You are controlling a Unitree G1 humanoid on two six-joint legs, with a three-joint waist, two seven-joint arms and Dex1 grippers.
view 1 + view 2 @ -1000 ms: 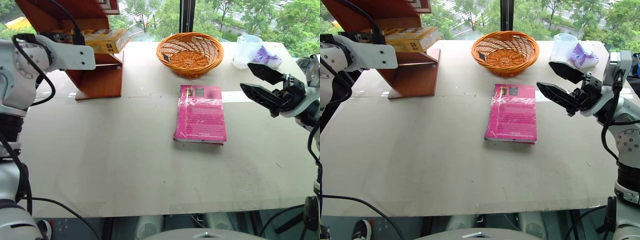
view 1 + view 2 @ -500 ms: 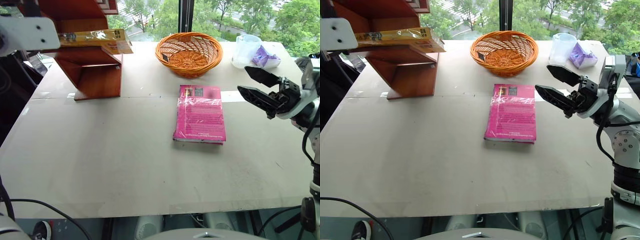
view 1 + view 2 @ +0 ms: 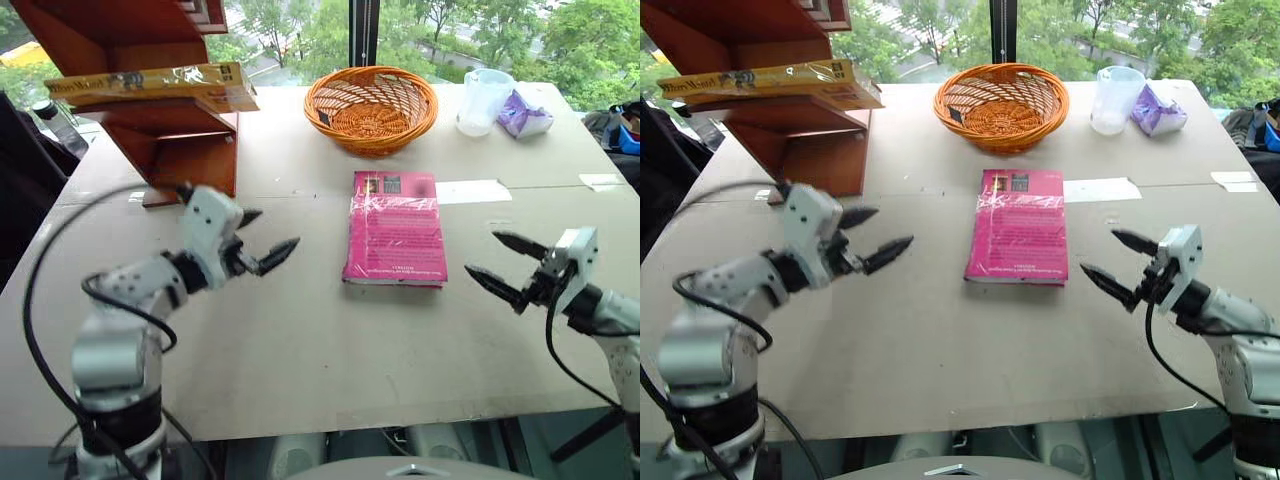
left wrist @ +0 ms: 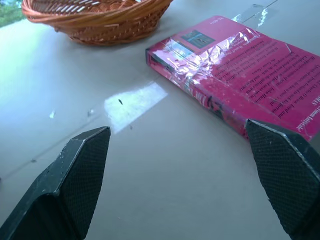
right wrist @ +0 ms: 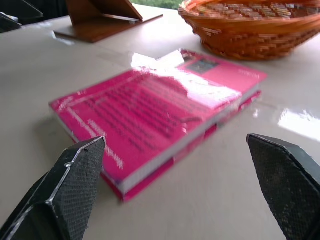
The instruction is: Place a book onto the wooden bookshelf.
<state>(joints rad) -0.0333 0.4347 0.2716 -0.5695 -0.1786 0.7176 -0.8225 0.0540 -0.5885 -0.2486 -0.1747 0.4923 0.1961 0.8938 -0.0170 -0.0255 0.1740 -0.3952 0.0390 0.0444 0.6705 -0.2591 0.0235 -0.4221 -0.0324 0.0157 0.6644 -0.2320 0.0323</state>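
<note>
The book (image 3: 150, 85), yellow-orange in glossy wrap, lies flat on a tier of the wooden bookshelf (image 3: 190, 150) at the table's far left, one end jutting past the side panel. Nothing touches it. My left gripper (image 3: 272, 230) hovers low over the table in front of the shelf. It is open and empty, pointing toward the pink book (image 3: 395, 228). My right gripper (image 3: 483, 254) is open and empty, low over the table just right of the pink book (image 5: 155, 115). Its fingertips point at that book.
The pink book lies flat at the table's middle. An orange wicker basket (image 3: 370, 105) stands behind it, with a clear plastic cup (image 3: 480, 100) and a purple bag (image 3: 523, 112) at the far right. A paper strip (image 3: 470, 190) lies beside the pink book.
My left arm has left the shelf and dropped to the table in front of it, while the yellow-orange book stays on the tier. My right gripper has sunk toward the table.
</note>
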